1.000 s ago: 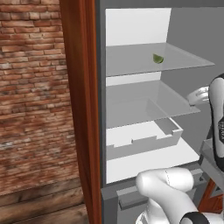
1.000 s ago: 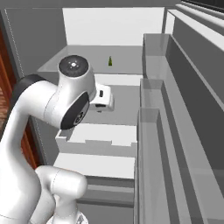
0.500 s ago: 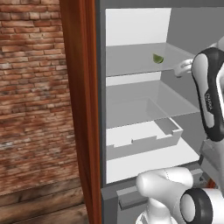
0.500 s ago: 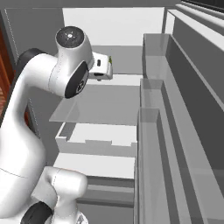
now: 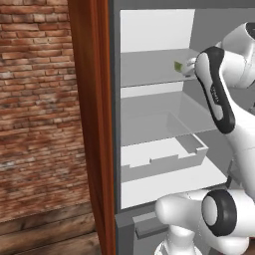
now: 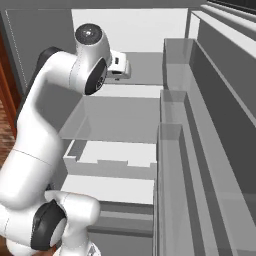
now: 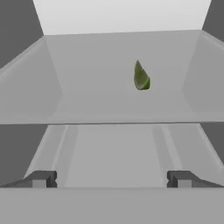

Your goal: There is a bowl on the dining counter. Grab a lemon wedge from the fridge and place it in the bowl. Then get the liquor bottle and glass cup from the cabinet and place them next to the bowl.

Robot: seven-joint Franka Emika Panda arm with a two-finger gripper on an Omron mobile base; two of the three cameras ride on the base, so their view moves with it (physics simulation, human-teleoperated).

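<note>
The fridge stands open with its white shelves showing. A small green lemon wedge lies on the upper shelf, seen ahead and slightly right in the hand view as the lemon wedge. My gripper is open, empty, level with the front edge of that shelf and still short of the wedge. In the left base view the gripper sits just right of the wedge. The bowl, dining counter, liquor bottle, glass cup and cabinet are out of view.
A glass shelf and a white drawer sit below the upper shelf. The fridge door's grey bins stand to the right. A red-brown wood panel and a brick wall lie to the left.
The arm has swung upward and carried the hand from the middle shelf level up to the top shelf, closer to the lemon wedge. The jaws have stayed open.
</note>
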